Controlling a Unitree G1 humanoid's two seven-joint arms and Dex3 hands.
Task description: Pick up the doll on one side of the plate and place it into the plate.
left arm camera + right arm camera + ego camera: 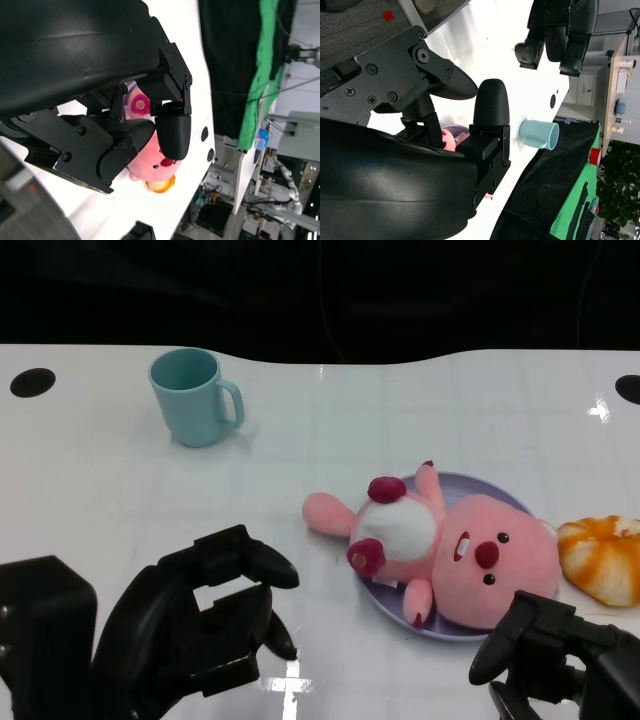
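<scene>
Black fingers of the left hand (205, 625) occupy the 7 o'clock corner of the head view, loosely curled but apart, holding nothing. The right hand (545, 655) sits at the 5 o'clock corner, fingers likewise apart and empty, its fingertips just short of the near rim of the plate (395, 608).

White bench (100, 500) surface carries every item. The pink doll (440, 550) lies on its back across the lavender plate, head toward 4 o'clock and overhanging the right rim, white belly over the left part, one limb reaching past the rim toward 9 o'clock onto the bench. From the left hand, the doll lies at 2 o'clock, apart from it with bare bench between. From the right hand, the doll's head lies at 11 o'clock, just beside the fingertips; contact cannot be confirmed.

An orange-and-white soft toy (603, 557) rests at 3 o'clock of the plate, beside the doll's head. Farther back, at 10 o'clock of the plate and well apart, a light blue mug (195, 397) stands upright, handle toward 3 o'clock.
</scene>
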